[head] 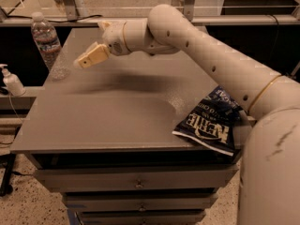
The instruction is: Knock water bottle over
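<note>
The water bottle [47, 43] is clear ribbed plastic with a white cap and stands upright at the far left edge of the grey table [108, 111]. My gripper [86, 60] hangs above the table a short way right of the bottle, level with its lower half, with the tip pointing left and down toward it. There is a gap between the tip and the bottle. My white arm reaches in from the right across the table.
A dark blue chip bag [211, 125] lies at the table's right front corner. A small white pump dispenser [11, 81] stands on a lower ledge left of the table. Metal frame posts and cables run behind the table.
</note>
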`<state>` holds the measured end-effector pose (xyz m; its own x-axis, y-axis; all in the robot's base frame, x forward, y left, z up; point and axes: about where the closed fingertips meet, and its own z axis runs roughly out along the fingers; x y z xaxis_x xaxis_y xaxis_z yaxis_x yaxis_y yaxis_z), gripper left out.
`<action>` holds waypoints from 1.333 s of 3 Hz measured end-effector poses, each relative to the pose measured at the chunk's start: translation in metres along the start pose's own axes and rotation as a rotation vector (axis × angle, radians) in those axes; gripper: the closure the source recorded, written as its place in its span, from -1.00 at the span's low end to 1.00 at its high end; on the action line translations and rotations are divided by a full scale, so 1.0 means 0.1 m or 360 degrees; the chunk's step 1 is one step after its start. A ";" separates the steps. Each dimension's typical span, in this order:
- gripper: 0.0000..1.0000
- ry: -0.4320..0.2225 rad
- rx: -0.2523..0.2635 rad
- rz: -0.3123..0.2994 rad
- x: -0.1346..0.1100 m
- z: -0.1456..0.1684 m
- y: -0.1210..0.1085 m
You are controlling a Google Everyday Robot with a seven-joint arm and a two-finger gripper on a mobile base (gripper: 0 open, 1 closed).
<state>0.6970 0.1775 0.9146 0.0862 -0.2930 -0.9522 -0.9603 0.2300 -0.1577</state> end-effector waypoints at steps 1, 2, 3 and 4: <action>-1.00 -0.0023 -0.0024 -0.0013 0.04 0.18 -0.10; -1.00 -0.0038 -0.0042 -0.0017 0.06 0.30 -0.16; -1.00 -0.0095 -0.0068 0.0023 0.00 0.44 -0.12; -1.00 -0.0174 -0.0101 0.0093 -0.09 0.58 0.02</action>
<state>0.7099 0.2338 0.9075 0.0544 -0.1773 -0.9827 -0.9792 0.1834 -0.0873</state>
